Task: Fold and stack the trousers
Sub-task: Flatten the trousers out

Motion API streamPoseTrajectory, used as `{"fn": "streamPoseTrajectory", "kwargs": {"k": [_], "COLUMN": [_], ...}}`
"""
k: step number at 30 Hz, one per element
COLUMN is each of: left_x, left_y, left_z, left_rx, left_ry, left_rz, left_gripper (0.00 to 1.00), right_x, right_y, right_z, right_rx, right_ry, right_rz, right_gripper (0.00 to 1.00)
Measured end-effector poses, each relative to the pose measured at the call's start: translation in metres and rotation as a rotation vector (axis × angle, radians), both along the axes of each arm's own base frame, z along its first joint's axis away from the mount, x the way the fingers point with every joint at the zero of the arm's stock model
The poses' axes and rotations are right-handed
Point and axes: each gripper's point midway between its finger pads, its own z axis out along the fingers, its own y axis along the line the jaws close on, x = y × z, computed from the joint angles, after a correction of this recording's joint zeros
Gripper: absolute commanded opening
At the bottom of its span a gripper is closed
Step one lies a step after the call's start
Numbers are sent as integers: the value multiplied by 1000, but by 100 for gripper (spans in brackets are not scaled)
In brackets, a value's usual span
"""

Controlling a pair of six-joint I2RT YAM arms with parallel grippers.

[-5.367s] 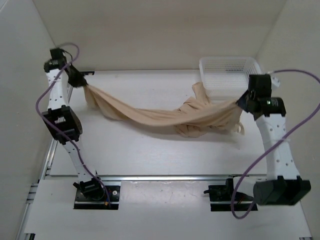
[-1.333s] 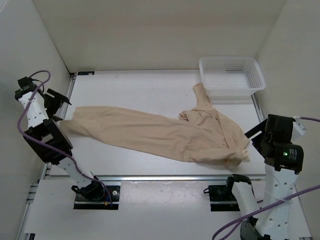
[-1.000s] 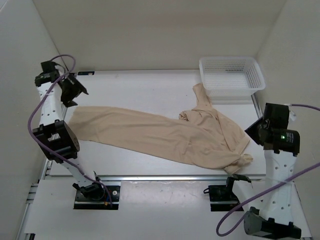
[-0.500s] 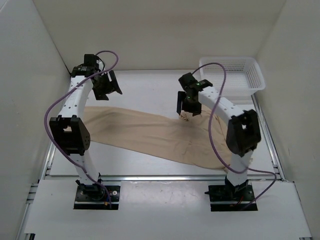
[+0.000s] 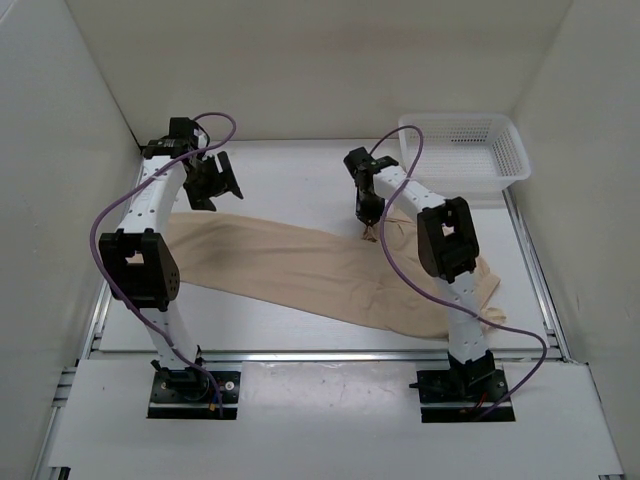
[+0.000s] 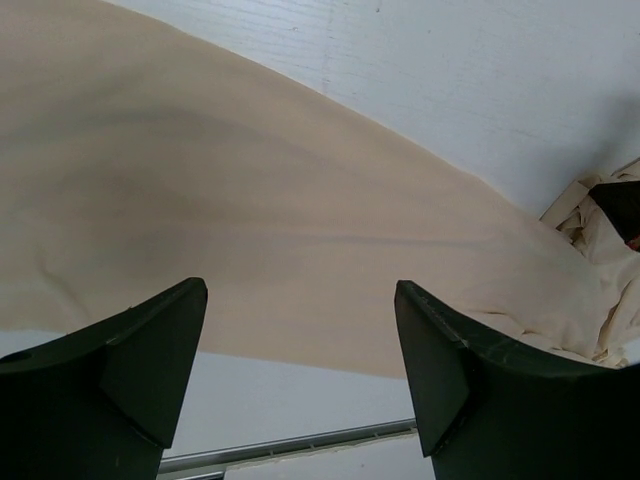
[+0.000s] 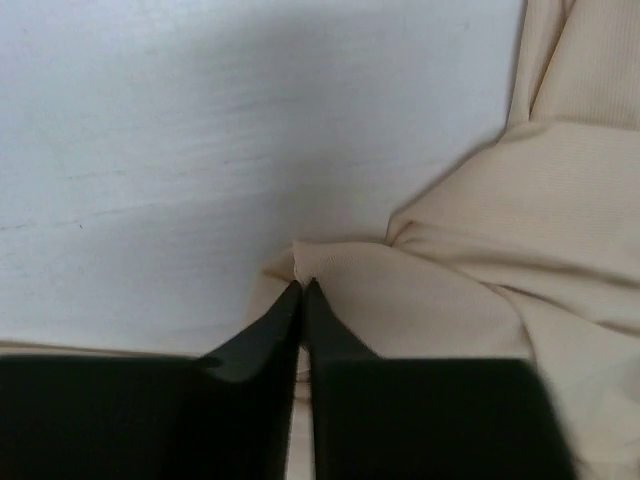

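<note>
- Top view: the right tool [image 5: 367, 232] points down at the far edge of the trousers [image 5: 290, 265], close to their bunched end. The trousers lie on the desk [image 5: 290, 175], with their long axis running from far left to near right. The left tool [image 5: 212, 185] hovers just beyond the flat left end and is the nearer arm to it.
- Left wrist view: the left tool [image 6: 300, 300] gapes wide and holds nothing. The cloth lies below it and stretches away to the right.
- Right wrist view: the right tool [image 7: 300, 288] is pinched almost closed on a small ridge of cloth. Bare desk lies to its left and the trousers spread to its right.
</note>
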Motion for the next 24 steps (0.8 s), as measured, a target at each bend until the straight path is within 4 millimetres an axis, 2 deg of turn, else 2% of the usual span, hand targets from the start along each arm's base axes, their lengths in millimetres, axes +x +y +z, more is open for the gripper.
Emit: {"fn": "streamPoseTrajectory", "kwargs": {"k": [3, 6, 9, 13, 15, 16, 17, 19, 20, 22, 24], "left_x": [1, 0, -2, -1, 0, 1, 1, 1, 0, 0, -2], "left_y": [0, -1, -1, -4, -7, -9, -13, -17, -21, -26, -30], "left_z": [1, 0, -2, -1, 0, 0, 1, 1, 0, 0, -1], "left_rx": [0, -3, -7, -21, -27, -28, -30, -32, -34, -37, -37], "left_ry": [-4, -1, 4, 2, -6, -12, -15, -16, -16, -15, -14], "left_rz": [-1, -3, -5, -13, -18, -23, -30, -39, -47, -58, -67], "left_gripper": [86, 86, 86, 86, 87, 87, 87, 87, 87, 88, 88], "right_x": [6, 0, -44, -112, -142, -155, -165, -178, -179, -173, -149], "right_y": [-1, -11, -35, -64, -71, -71, -71, -69, -69, -72, -73], "right_z": [2, 8, 27, 66, 72, 71, 66, 56, 52, 54, 66], "right_rx": [1, -15, -29, -4, 5, 6, 2, -21, -29, -50, -46], "right_ry": [-13, -42, -55, -119, -133, -131, -118, -77, -65, -56, -86], "right_rz": [-15, -33, -51, -78, -72, -62, -61, -42, -46, -52, -78], "right_gripper": [0, 0, 0, 0, 3, 10, 34, 60, 69, 73, 71]}}
